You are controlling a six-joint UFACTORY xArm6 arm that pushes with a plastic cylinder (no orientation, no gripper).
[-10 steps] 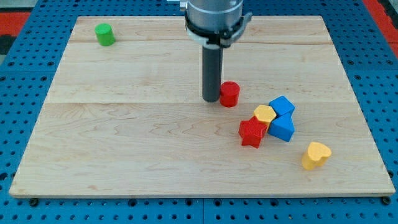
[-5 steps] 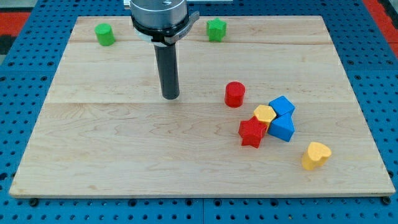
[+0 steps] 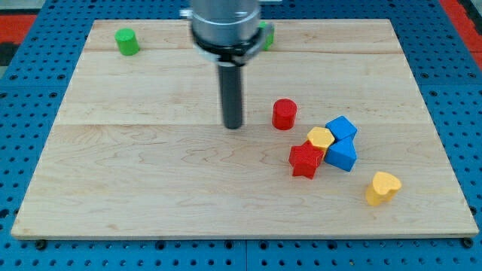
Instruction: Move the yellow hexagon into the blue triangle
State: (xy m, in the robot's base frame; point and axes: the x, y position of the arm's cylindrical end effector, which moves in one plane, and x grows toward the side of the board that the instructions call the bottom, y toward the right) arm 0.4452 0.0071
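The yellow hexagon [image 3: 320, 138] lies right of the board's middle. It touches the blue triangle [image 3: 343, 155] on its right and the red star [image 3: 305, 160] at its lower left. A blue cube [image 3: 341, 127] sits just above the triangle. My tip [image 3: 233, 126] is on the board to the left of this cluster, apart from it, and left of the red cylinder [image 3: 284, 114] with a gap between.
A yellow heart [image 3: 382, 187] lies at the lower right. A green cylinder [image 3: 126, 41] stands at the top left. A green block [image 3: 265, 35] at the top is partly hidden behind the arm. The wooden board [image 3: 151, 181] sits on a blue pegboard.
My tip went left away from the red cylinder, then came back right and a little down. The red cylinder has shifted slightly right; the other blocks have not moved.
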